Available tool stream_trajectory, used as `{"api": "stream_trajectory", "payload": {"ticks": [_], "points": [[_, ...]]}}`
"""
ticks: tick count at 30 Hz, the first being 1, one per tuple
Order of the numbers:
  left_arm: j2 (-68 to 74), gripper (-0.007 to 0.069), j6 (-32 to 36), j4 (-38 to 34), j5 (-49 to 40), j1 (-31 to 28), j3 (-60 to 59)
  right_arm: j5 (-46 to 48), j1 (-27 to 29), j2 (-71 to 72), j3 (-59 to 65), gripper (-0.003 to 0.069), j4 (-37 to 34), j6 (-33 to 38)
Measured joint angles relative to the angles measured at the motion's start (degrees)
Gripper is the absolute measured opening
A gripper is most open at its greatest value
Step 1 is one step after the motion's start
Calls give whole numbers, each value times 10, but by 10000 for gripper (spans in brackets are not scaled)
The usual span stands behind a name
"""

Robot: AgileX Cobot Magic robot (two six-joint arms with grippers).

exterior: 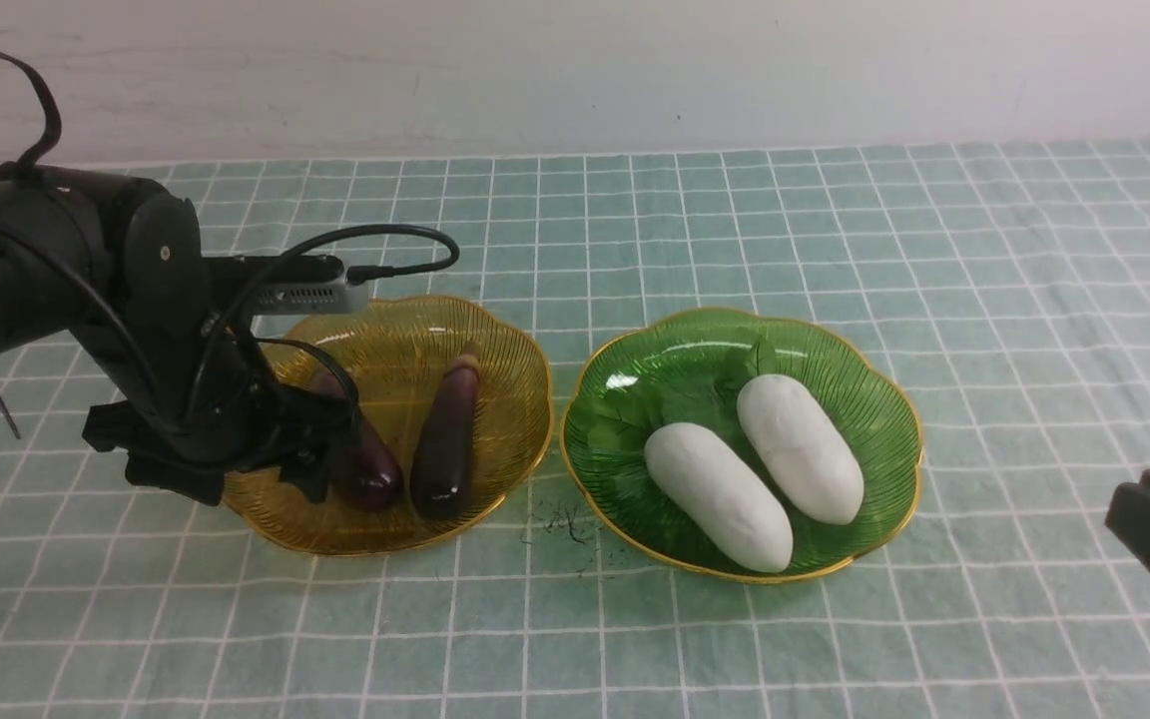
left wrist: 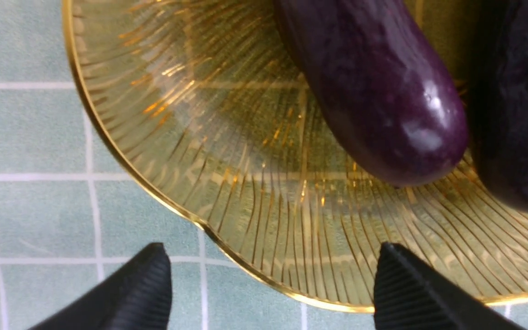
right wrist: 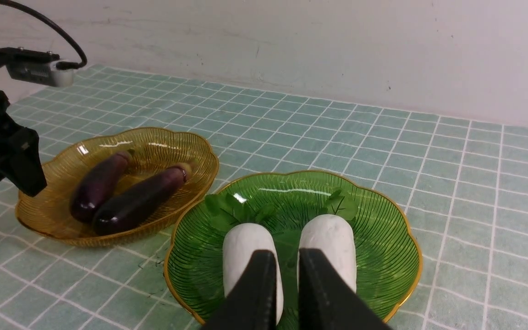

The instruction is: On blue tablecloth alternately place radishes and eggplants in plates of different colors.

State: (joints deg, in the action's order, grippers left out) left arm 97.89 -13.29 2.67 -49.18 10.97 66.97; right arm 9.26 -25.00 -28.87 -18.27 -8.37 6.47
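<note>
1. The left arm [exterior: 66, 260] reaches in from the left side and bends down at the wrist over the near-left edge of the amber plate [exterior: 505, 340], with a black cable [exterior: 405, 235] looping above it.
2. The left gripper [left wrist: 271, 252] has its claw spread wide with nothing in it. One fingertip [left wrist: 151, 275] is over the cloth, the other by the plate's gold rim.
3. The right gripper [right wrist: 287, 266] is held high at the near right, aimed at the green plate [exterior: 835, 350]. Its claw is drawn almost together with only a slim gap and holds nothing, as far as the close wrist view lets me judge.
4. Both eggplants lie side by side in the amber plate: the left eggplant [exterior: 370, 471] is partly hidden behind the left gripper, the right eggplant [exterior: 447, 439] lies just beside it.
5. Both radishes rest in the green plate: the nearer radish [exterior: 720, 494] and the farther radish [exterior: 800, 449] lie parallel, with their leaf tufts pointing away.
6. The plates sit close together on the blue tablecloth [exterior: 835, 220], with a small dark smudge [exterior: 560, 524] between them.
7. Behind runs a plain white wall [exterior: 635, 70].
</note>
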Motion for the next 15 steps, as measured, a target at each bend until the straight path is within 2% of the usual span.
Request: {"api": "stream_trajectory", "payload": {"ticks": [15], "points": [[0, 531, 0, 4, 0, 1, 0, 0, 0, 10, 0, 64, 0, 0]]}}
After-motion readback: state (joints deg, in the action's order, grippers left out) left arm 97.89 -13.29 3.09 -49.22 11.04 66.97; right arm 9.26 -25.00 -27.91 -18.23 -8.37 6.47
